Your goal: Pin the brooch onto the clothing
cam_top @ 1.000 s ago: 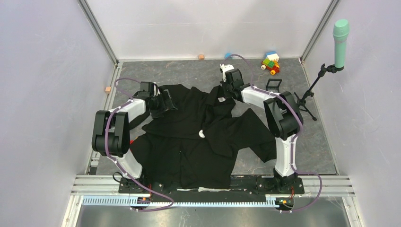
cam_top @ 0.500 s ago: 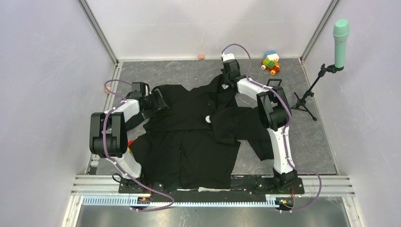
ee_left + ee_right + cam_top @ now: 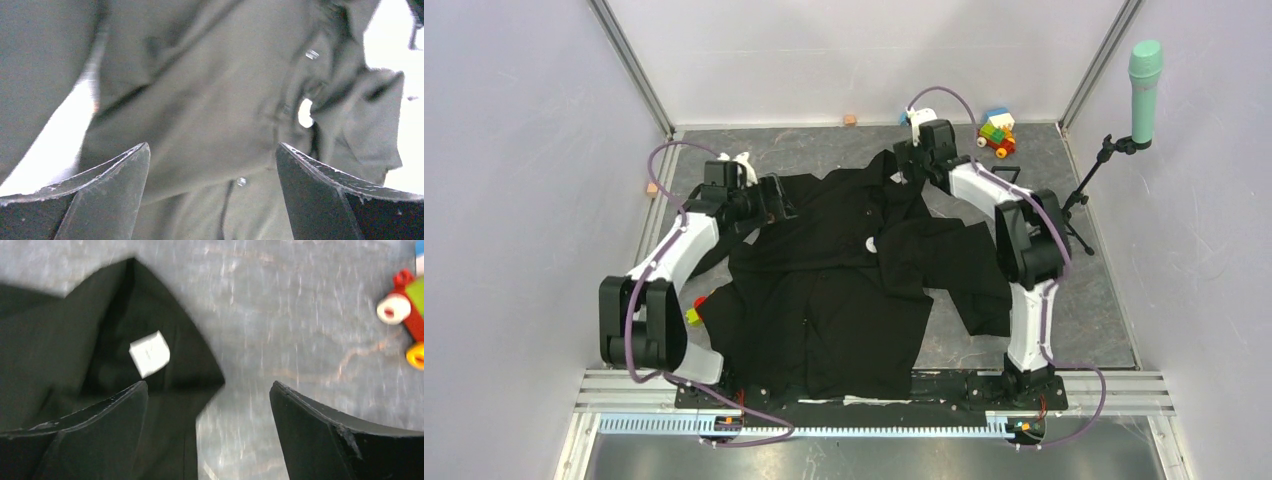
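Hovering released, left hand [image 3: 774, 198] at ten o'clock, right hand [image 3: 906, 165] at one, likely to flatten shirt [image 3: 844, 300] around brooch [image 3: 870, 245].

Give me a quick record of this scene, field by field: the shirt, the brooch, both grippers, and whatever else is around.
shirt: black, spread on the grey table, collar at the far side
brooch: small pale disc on the shirt's front; pinned or loose, cannot tell
left gripper: jaws open, empty, over the shirt's far left part
right gripper: jaws open, empty, above the collar tip, near the white label
other: block toy at the far right; green microphone on a stand
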Controlling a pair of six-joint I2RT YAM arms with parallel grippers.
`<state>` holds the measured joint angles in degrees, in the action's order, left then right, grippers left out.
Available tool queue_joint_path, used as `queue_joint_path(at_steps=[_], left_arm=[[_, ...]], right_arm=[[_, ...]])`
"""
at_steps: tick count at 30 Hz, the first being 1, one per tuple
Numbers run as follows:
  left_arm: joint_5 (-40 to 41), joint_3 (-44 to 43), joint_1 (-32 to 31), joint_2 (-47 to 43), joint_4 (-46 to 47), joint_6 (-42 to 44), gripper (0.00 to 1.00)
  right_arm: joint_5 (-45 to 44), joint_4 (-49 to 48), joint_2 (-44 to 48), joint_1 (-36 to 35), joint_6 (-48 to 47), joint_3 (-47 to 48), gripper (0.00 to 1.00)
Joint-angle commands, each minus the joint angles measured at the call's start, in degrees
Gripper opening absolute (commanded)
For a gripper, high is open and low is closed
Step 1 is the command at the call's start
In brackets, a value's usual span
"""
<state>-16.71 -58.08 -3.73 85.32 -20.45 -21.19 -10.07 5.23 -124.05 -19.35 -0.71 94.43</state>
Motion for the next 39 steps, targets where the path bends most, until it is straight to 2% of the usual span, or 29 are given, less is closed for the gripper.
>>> queue_joint_path(at_steps=[1,7,11,17,21,24,27,28,35,37,39], left_arm=[[-7.1,1.5,-7.5,-2.9,0.0,4.1,1.0],[-5.5,4.7,-22.3,-2.9,-1.0,7.0,1.0],[-2.2,5.9,-27.6,-4.4,-3.4,8.3,1.0],[6.1,6.8,-30.8,-4.2,-11.5,9.6,0.99],[10.2,9.5,-30.8,-7.3,-11.8,6.3,0.98],[8.8,10.8,-30.9,-7.5,-10.8,5.0,0.88],[7.6,11.6,-31.2,-6.6,-9.8,4.6,0.69],[7.6,11.6,-31.2,-5.9,-9.8,4.8,0.67],[10.5,10.7,-31.2,-1.6,-9.8,4.4,0.74],[11.2,10.8,-31.2,-0.5,-9.2,4.0,0.68],[11.8,10.6,-31.2,1.2,-8.7,3.5,0.56]], right_arm=[[-0.1,1.2,15.7,-0.2,-0.9,-13.9,0.97],[-3.0,2.7,32.5,3.3,3.2,-37.2,0.98],[-3.2,3.9,39.5,5.6,4.8,-46.6,0.98],[-3.1,4.9,45.8,11.5,9.0,-56.1,0.98],[-1.2,4.9,47.5,14.8,9.0,-58.5,0.98],[1.4,3.4,48.2,16.6,9.3,-59.9,0.95],[3.9,1.7,47.8,17.8,9.5,-61.0,0.85],[4.3,1.4,47.5,18.1,9.5,-61.2,0.82],[4.8,0.3,45.9,19.0,8.9,-63.7,0.6],[4.5,-0.3,45.9,18.9,9.0,-64.7,0.53],[4.2,-0.3,46.0,19.0,9.2,-65.2,0.42]])
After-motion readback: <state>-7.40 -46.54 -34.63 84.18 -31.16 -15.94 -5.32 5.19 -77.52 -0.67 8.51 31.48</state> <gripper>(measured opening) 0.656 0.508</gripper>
